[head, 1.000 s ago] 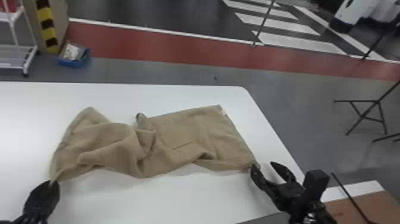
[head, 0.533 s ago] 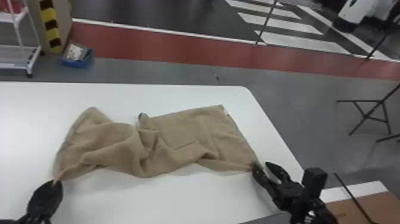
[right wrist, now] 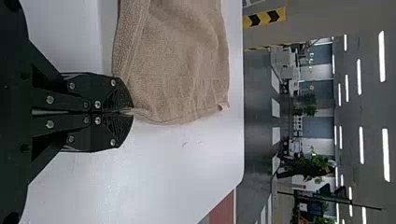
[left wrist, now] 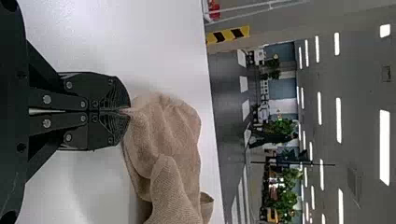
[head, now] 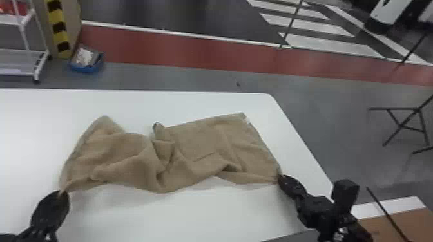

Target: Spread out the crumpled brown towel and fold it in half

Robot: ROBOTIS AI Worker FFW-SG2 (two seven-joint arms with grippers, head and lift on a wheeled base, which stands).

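My left gripper [head: 60, 195] is at the near-left corner of the brown towel [head: 199, 141], and my right gripper [head: 281, 177] is at its near-right corner. The towel lies stretched sideways on the white table, bunched and wrinkled in its left and middle parts, flatter on the right. In the left wrist view, the left gripper [left wrist: 127, 111] is shut on a pinch of the towel [left wrist: 163, 140]. The right wrist view has the right gripper [right wrist: 130, 112] shut on the corner of the towel [right wrist: 182, 60], with a small pale tag at another corner.
The white table [head: 180, 215] ends at a rounded far-right corner. To the right of it stand a thin black folding frame [head: 402, 125] and, nearer, a brown surface [head: 399, 225]. A white cart [head: 19, 61] and a blue bin [head: 86, 66] are on the floor beyond.
The right gripper's fingers, apart before, have come together on the towel's near-right corner. My left gripper keeps its hold at the other corner, and the towel's shape is nearly the same.
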